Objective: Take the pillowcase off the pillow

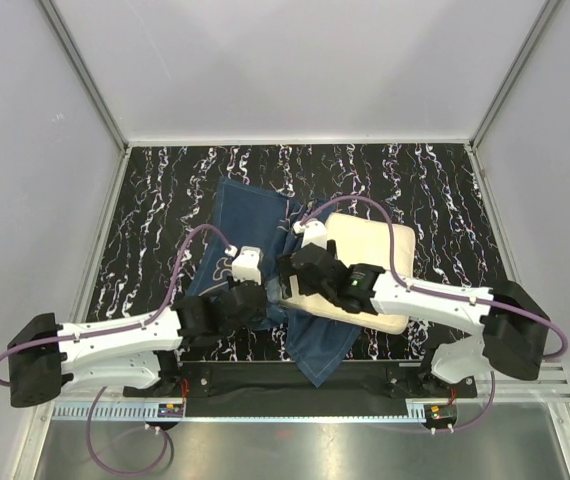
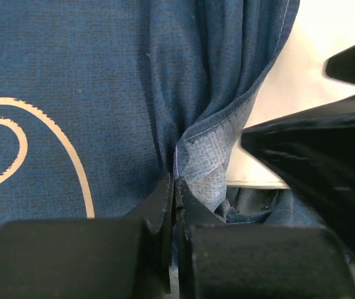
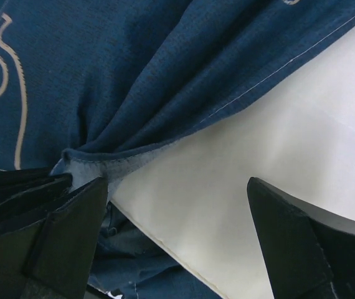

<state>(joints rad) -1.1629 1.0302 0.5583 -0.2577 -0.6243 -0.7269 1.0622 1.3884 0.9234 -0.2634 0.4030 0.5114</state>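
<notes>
While the left gripper [image 2: 174,187] is pinched tight on a bunched fold at the hem of the pillowcase [image 2: 59,81], the right gripper [image 3: 174,187] stands spread as wide as it goes. It holds nothing, and its two fingers are poised either side of a bare stretch of the pillow [image 3: 277,124]. Seen from above, the cream cushion lies right of centre on the black marbled table [image 1: 415,180], mostly uncovered. The navy cover is spread out to its left, and a flap trails under the near corner, so the job looks well along but not finished. The main hazard lies where the hem crosses just beside the right gripper's left finger. If the jaws close there, they could trap blue cloth along with the cushion, and the two arms would then be pulling on the same fabric. A shallow bite on the soft pillow (it will give under any squeeze) might catch only a skin of cloth and slip, letting the cushion drag along with the case. The left grip is on a thin gather and could slide off under a hard tug, and the two wrists sit close enough to knock together.
</notes>
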